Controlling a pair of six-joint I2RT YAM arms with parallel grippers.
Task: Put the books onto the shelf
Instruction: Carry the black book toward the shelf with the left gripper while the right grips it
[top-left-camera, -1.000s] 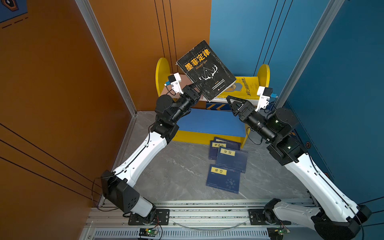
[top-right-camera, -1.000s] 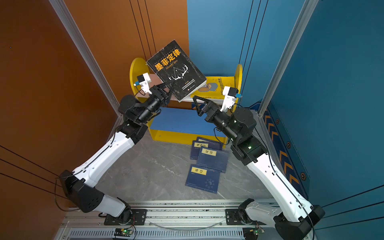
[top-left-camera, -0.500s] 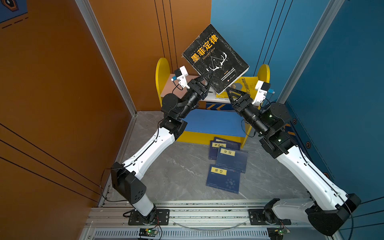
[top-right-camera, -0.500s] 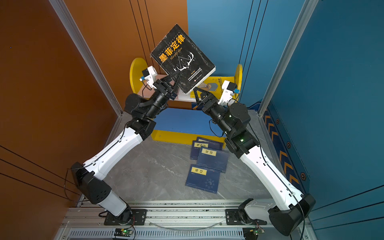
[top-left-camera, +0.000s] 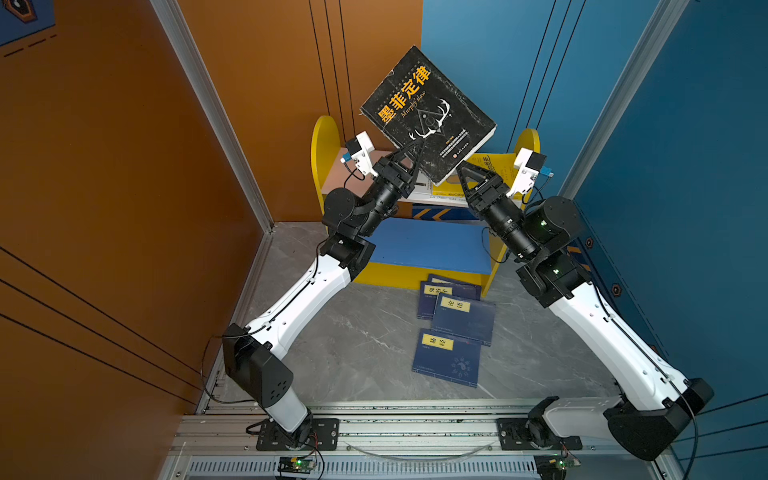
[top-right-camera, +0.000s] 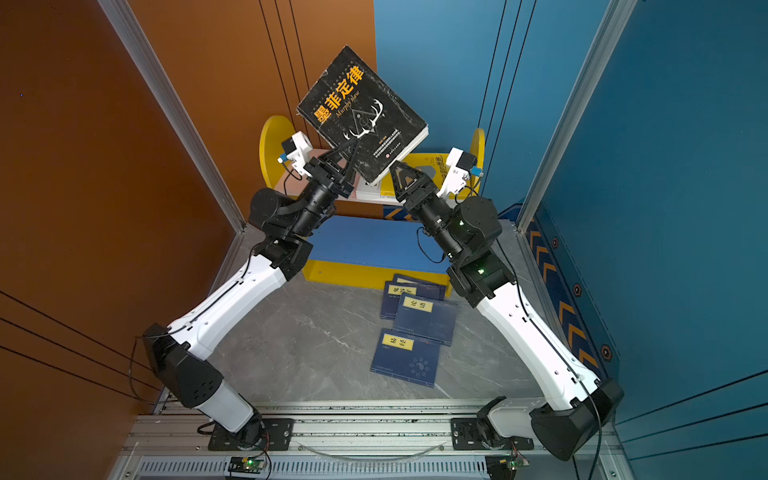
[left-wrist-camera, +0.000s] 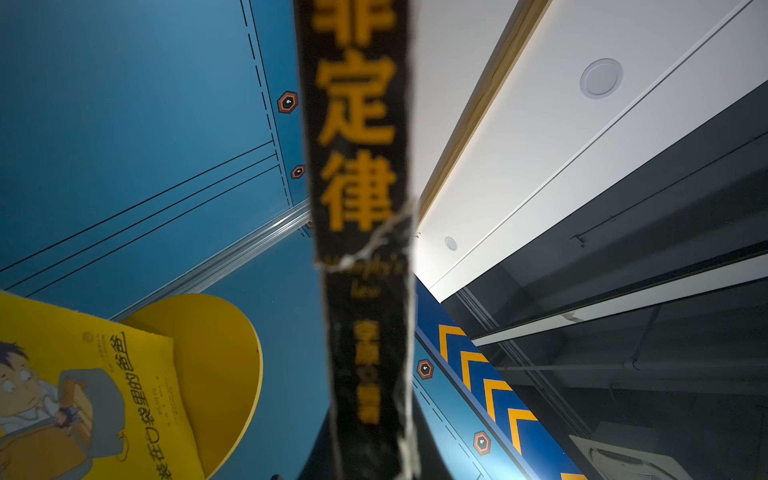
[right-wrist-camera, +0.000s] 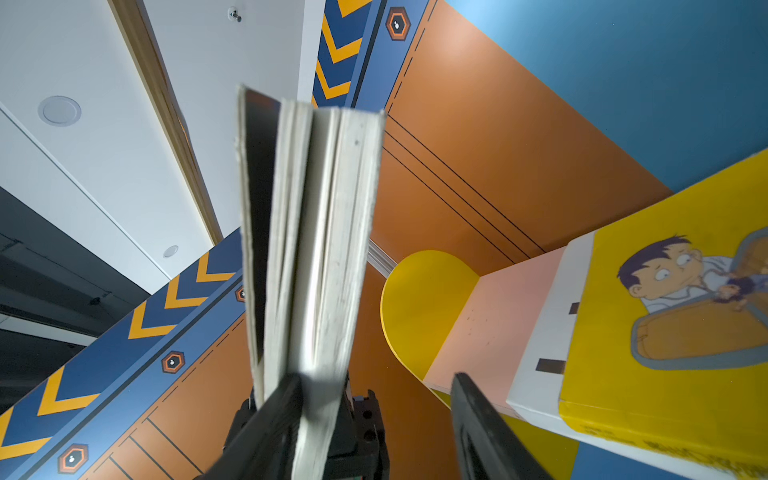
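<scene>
The black book (top-left-camera: 428, 112) with yellow characters hangs tilted in the air above the shelf (top-left-camera: 326, 137). My left gripper (top-left-camera: 417, 146) is shut on its lower edge near the spine (left-wrist-camera: 357, 166). My right gripper (right-wrist-camera: 374, 378) stands open around the book's lower corner (right-wrist-camera: 311, 228); one finger (right-wrist-camera: 282, 399) touches the page edges, the other stands apart. A yellow book (top-left-camera: 494, 166) with a cartoon man lies on a white book (right-wrist-camera: 548, 332) on the pink upper board (right-wrist-camera: 498, 316). Four navy books (top-left-camera: 465, 318) lie on the floor before the shelf.
The blue lower board (top-left-camera: 428, 245) of the shelf is bare. An orange wall (top-left-camera: 124, 208) stands close on the left and a blue wall (top-left-camera: 685, 208) on the right. A metal rail (top-left-camera: 395, 428) carries both arm bases at the front.
My left gripper has lifted the black book higher and to the right. My right gripper has risen to the book's lower corner and its jaws have narrowed.
</scene>
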